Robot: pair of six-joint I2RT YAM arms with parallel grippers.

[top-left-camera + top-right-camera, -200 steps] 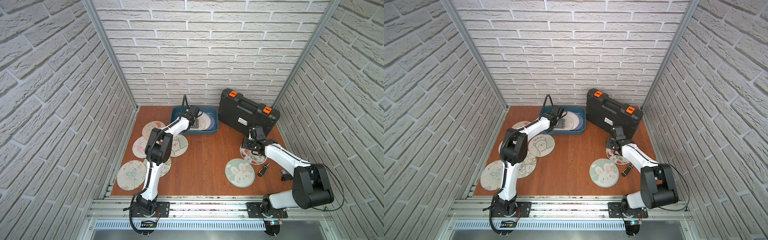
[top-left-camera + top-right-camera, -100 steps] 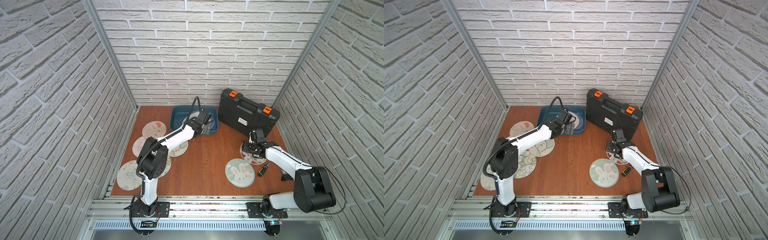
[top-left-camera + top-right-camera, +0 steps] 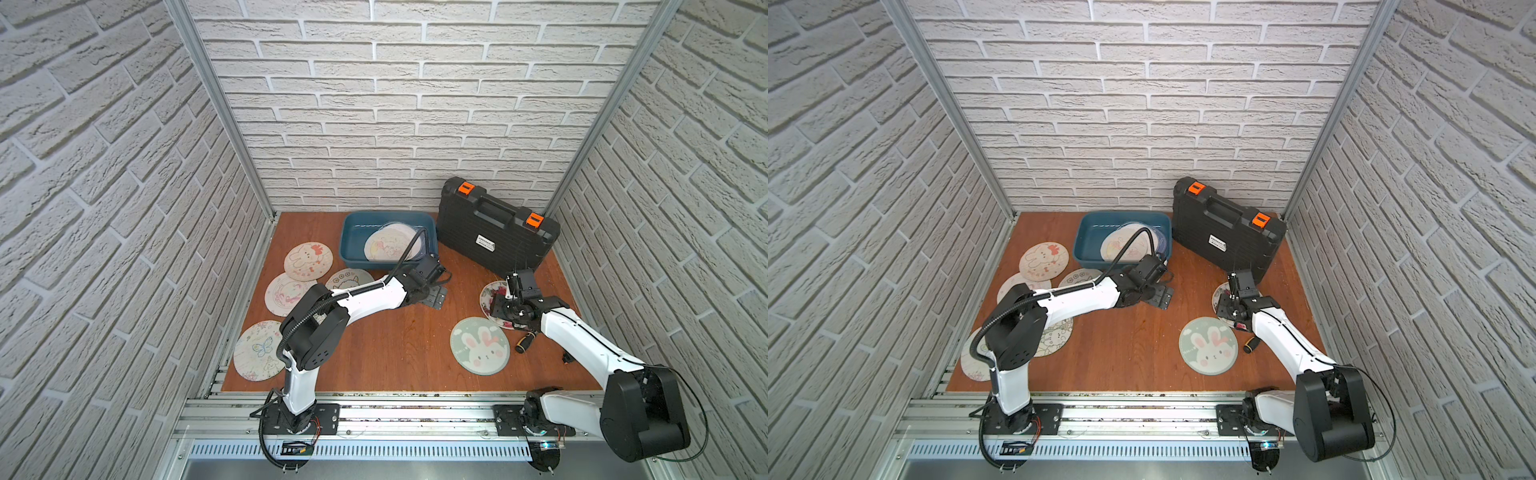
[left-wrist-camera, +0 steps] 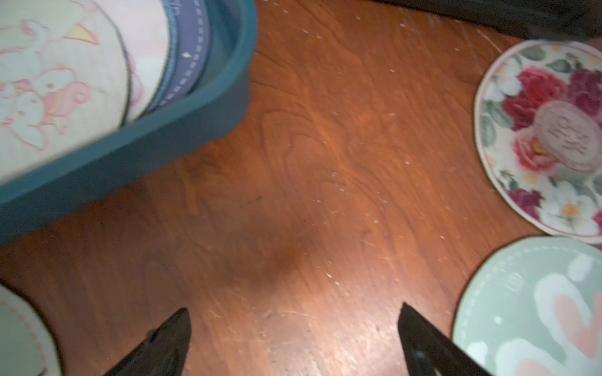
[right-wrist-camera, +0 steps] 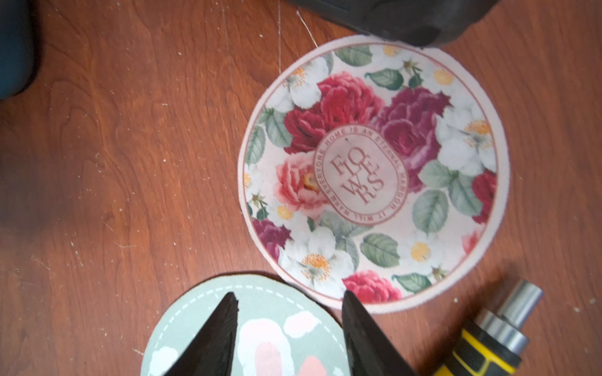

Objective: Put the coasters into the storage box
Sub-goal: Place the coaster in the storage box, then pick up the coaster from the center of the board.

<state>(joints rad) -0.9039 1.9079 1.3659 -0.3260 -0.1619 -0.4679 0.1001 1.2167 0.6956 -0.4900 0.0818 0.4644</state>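
Teal storage box (image 3: 386, 213) exited by left claw (image 4: 293, 312), jaws wide, prob. empty.

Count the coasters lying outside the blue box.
7. Left cluster: red-bow rabbit coaster, pink-patterned coaster, alpaca coaster, butterfly coaster, fifth coaster half under the left arm. Right: flower coaster, green rabbit coaster. Others may be hidden beneath the arms.

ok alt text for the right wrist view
A round floral coaster lies flat on a wooden table, a black case at its edge. The open right hand hovers over a green rabbit coaster; a yellow-handled screwdriver lies nearby.
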